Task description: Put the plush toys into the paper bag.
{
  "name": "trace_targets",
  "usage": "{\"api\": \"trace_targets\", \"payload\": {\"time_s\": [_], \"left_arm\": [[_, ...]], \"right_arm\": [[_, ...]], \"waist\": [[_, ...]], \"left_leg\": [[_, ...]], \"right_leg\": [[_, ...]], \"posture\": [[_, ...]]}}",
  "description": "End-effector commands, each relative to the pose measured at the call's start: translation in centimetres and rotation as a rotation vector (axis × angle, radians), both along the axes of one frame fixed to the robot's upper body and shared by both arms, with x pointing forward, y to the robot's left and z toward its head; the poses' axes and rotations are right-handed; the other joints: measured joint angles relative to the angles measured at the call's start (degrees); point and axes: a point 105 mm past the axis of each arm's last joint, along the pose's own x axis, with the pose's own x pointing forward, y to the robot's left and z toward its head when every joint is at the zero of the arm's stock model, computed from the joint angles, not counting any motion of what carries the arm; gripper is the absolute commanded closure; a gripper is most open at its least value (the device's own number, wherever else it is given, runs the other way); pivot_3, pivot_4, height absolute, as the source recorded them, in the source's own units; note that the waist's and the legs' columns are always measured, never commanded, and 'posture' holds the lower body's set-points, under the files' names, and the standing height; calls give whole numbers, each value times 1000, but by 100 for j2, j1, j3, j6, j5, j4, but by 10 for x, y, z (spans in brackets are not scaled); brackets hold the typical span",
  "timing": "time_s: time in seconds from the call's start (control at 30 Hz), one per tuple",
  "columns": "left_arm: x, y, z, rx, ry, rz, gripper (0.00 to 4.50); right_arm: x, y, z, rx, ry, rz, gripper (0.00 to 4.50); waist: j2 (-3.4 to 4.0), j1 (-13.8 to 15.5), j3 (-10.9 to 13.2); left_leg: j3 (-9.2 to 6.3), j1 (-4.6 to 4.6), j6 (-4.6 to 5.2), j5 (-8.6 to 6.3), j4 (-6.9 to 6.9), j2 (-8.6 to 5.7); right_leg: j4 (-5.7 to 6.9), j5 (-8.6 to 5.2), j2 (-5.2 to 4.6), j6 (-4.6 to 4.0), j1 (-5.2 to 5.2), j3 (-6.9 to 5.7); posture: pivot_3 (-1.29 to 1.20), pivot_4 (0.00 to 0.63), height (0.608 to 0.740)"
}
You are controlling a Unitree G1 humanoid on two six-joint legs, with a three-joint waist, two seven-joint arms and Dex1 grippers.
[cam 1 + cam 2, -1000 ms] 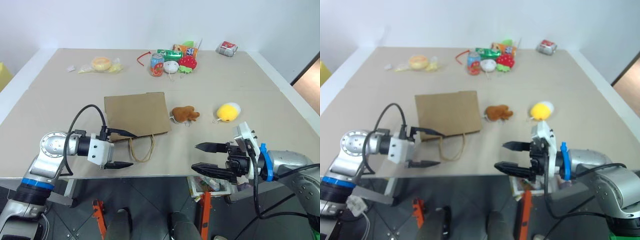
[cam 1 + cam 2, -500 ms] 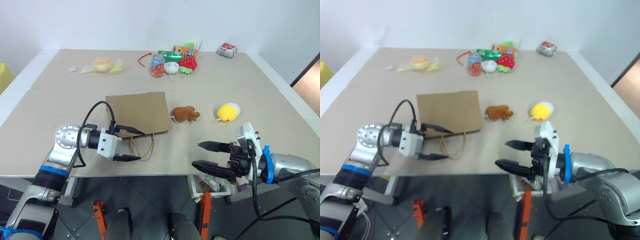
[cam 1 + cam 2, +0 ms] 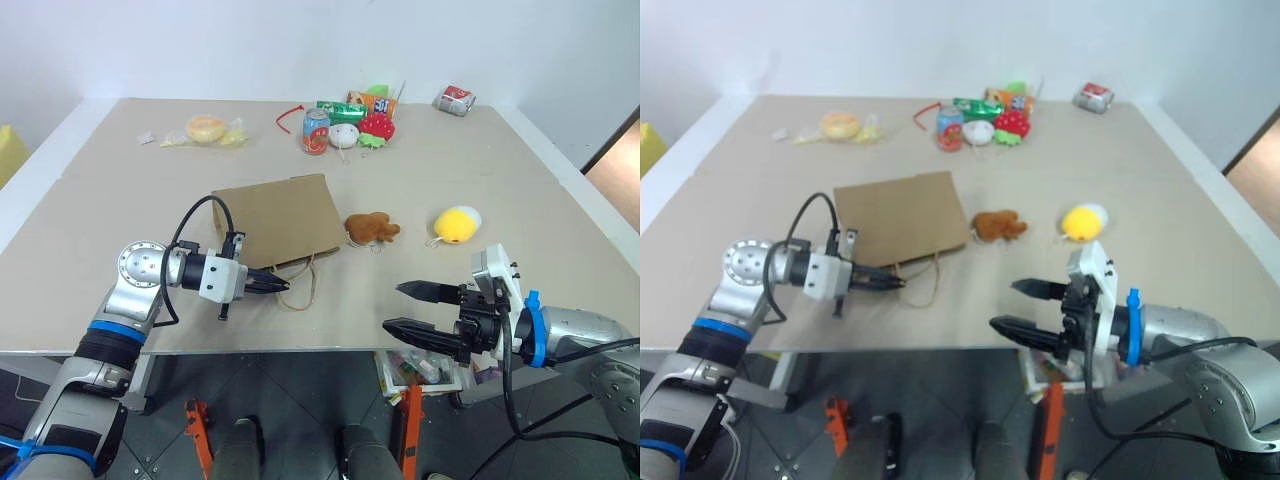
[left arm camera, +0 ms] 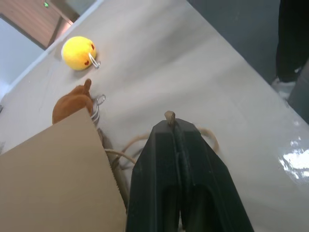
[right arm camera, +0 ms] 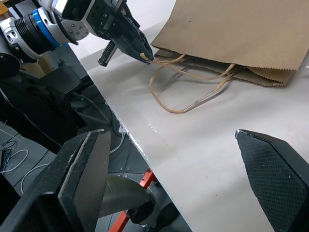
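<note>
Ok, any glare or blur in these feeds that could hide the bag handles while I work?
Left wrist view: a bright glare patch on the table edge, well off the cord handle pinched in the left gripper; the near fingers look soft. Right wrist view: its own fingers blur, while the paper bag handles stay clear. Head views: even light, handles visible.

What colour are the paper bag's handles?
Tan, a shade lighter than the brown paper bag; the handles show best in the right wrist view.

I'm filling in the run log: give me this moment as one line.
left gripper: shut on bag handle | right gripper: open, holding nothing | paper bag: lying flat | brown plush, yellow plush: on table, outside bag
</note>
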Motion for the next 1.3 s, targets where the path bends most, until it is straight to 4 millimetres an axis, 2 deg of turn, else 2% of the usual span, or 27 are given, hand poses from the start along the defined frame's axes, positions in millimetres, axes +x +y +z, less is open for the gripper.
{"api": "trace_targets", "payload": {"time_s": [0.03, 0.13, 0.23, 0.4, 0.53, 0.57, 0.63, 0.7, 0.77, 0.8, 0.87, 0.93, 1.1, 1.2, 1.3], "left_arm": [[8, -11, 38, -174, 62, 34, 4455], [12, -19, 67, -335, 211, 64, 4455], [9, -20, 85, -416, 361, 56, 4455], [1, -17, 99, -470, 530, 55, 4455], [-8, -17, 104, -479, 591, 45, 4455], [-10, -18, 104, -478, 598, 43, 4500], [-14, -18, 109, -496, 623, 35, 4500], [-16, -17, 114, -520, 642, 25, 4500], [-17, -17, 120, -553, 657, 20, 4500], [-17, -17, 122, -562, 662, 21, 4500], [-19, -17, 122, -564, 668, 24, 4500], [-21, -18, 122, -563, 674, 26, 4500], [-27, -20, 118, -558, 682, 30, 4500], [-30, -20, 115, -552, 684, 41, 4500], [-31, -19, 114, -556, 686, 48, 4500]], "right_arm": [[-4, 3, 12, 5, -61, 17, 0], [-5, 4, 14, 13, -62, 23, 0], [-6, 5, 11, 2, -59, 31, 0], [2, 15, 9, 6, -84, 16, 0], [26, 17, 14, 33, -128, -67, 0], [30, 18, 17, 51, -136, -77, 527], [36, 21, 23, 84, -164, -82, 1154], [39, 25, 27, 112, -170, -72, 2224], [40, 32, 25, 117, -163, -48, 2558], [41, 36, 22, 116, -161, -35, 3001], [45, 44, 17, 112, -157, -13, 3504], [51, 51, 15, 108, -164, -8, 4472], [87, 68, 9, 36, -221, -92, 4472], [94, 74, 23, 95, -230, -84, 4472], [97, 78, 27, 109, -235, -78, 4472]], "waist": [[0, 0, 0], [0, -1, 0], [-2, 0, 1], [1, -27, 0], [0, -35, 0], [0, -39, 0], [1, -31, 1], [0, -30, 1], [0, -11, 1], [0, -11, 1], [0, -16, 1], [0, -16, 1], [1, -26, 1], [1, -49, 1], [0, -9, 1]], "left_leg": [[-1, 0, 0, 0, 0, 0], [-4, 0, 0, 0, 0, 0], [-8, -3, 1, 1, 6, -1], [-27, 9, 1, 1, 7, -1], [-33, 10, 1, 1, 7, -1], [-33, 10, 1, 1, 7, -1], [-33, 10, 1, 1, 7, -1], [-32, 10, 1, 1, 7, -2], [-32, 10, 1, 1, 7, -2], [-32, 9, 1, 1, 7, -2], [-33, 9, 1, 1, 6, -2], [-33, 9, 1, 1, 5, -2], [-31, 8, 1, 1, 6, -3], [-32, 12, 1, 1, 5, -2], [-33, 11, 1, 1, 1, -1]], "right_leg": [[0, 0, 1, 0, 0, 0], [1, 0, 2, 1, 0, 0], [3, 1, 2, 4, 3, -1], [6, 2, 14, 7, 9, -2], [10, 2, 19, 7, 7, -3], [9, 3, 19, 6, 6, -3], [9, 4, 19, 5, 6, -2], [9, 4, 18, 5, 7, -3], [8, 4, 17, 5, 8, -2], [8, 3, 17, 5, 9, -3], [8, 3, 19, 5, 7, -3], [9, 2, 19, 6, 7, -4], [9, 3, 19, 5, 4, -1], [9, 10, 22, -4, 0, 0], [13, 9, 23, -2, 0, -3]], "posture": [[0, 150, 740], [0, 150, 740], [0, 150, 740], [0, 150, 740], [0, 150, 740], [0, 150, 740], [0, 150, 740], [0, 150, 740], [0, 150, 740], [0, 150, 740], [0, 150, 740], [0, 150, 740], [0, 150, 740], [0, 150, 740], [0, 150, 740]]}}
